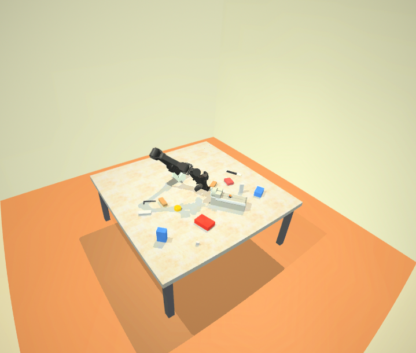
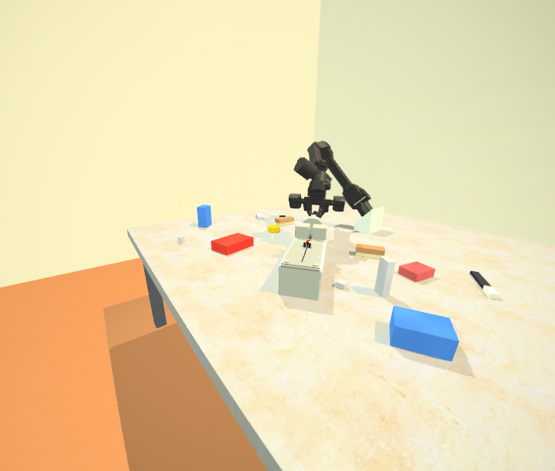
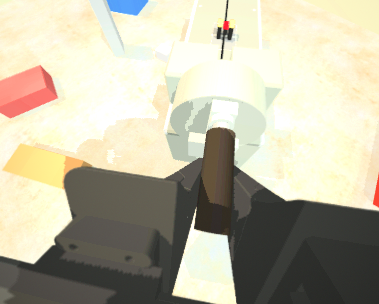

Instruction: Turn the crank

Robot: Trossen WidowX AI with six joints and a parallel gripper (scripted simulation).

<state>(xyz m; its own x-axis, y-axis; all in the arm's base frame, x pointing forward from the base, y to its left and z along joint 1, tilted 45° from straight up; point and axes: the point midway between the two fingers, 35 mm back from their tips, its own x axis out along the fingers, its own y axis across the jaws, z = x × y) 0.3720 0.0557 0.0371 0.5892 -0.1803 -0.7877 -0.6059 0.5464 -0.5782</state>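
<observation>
- the machine (image 1: 228, 203) (image 2: 299, 281) (image 3: 272, 67) sits on the bench (image 1: 136, 166) (image 2: 348, 395) (image 3: 112, 120), with its round wheel (image 2: 312, 221) (image 3: 212, 82) on the side near the arm (image 1: 168, 159) (image 2: 341, 174).
- the pincer (image 1: 209, 188) (image 2: 316, 214) (image 3: 213, 165) is narrow and holding the brown handle (image 3: 217, 175), with one finger on each side.
- the red pointer (image 1: 230, 195) (image 2: 307, 242) (image 3: 226, 25) is on top of the machine, by the dark slot. it looks close to the marks, but i cannot tell if it is just level. it is too small to see well.
- if it is a bit off, letting go now would leave it wrong. a tiny turn would have to come first.
- if the turn is too big, the pointer could slide past, as nobody knows yet how far one turn moves it.
- if the fingers open unevenly, one could push the handle and spoil the spot.
- if the arm pulls away too soon, the handle could get dragged along, as it sits snug in there.
- if the arm swings sideways on its way out, a finger could bump the handle. going straight back looks safer.
</observation>
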